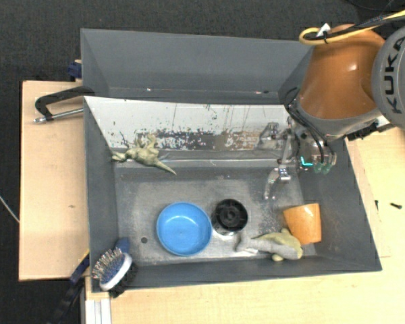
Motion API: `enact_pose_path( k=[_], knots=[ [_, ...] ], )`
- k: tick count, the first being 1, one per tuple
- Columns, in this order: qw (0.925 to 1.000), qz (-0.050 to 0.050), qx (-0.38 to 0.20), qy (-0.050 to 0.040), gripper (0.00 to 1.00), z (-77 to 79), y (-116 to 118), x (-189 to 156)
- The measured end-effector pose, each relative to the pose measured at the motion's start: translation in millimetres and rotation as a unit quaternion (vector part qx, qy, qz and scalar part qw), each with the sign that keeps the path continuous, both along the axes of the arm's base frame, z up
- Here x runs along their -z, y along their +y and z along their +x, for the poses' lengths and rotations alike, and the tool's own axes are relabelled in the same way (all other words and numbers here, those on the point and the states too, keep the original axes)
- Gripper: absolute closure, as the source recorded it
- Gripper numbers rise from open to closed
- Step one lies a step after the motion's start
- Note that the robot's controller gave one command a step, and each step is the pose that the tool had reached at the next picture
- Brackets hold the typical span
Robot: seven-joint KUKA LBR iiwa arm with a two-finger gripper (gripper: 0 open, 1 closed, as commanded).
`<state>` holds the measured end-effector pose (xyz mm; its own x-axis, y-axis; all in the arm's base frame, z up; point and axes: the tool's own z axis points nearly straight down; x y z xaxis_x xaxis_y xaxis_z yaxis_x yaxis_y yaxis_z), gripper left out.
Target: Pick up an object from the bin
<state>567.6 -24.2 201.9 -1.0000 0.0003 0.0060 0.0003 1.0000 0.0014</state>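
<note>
Jaws of the KUKA arm [344, 73], which comes in from the right under its orange cover, hang low in the right half of the grey metal bin [189, 59], close to the back wall and over bare floor; whether they are apart or together cannot be told from this angle. Nearest to them is an orange cup [304, 223] lying on its side just in front, by the right wall. Touching the cup's front edge is a pale yellow-green toy dinosaur [278, 244], stretched along the front wall. To the left of these sits a round black piece [229, 214] on a silvery base, and just beside that a blue bowl [183, 228], mouth up. A second toy dinosaur [145, 154], olive in colour, lies well apart at the back left, against the speckled rear wall. A brush [113, 268] with a blue handle rests at the bin's front left corner.
</note>
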Motion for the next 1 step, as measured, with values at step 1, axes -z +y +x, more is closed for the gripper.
enact_pose_path(
  k=[1],
  knots=[
    [0.9998,0.0,-0.017,-0.0084,0.0,-8.8,67.7,115.1]
  ],
)
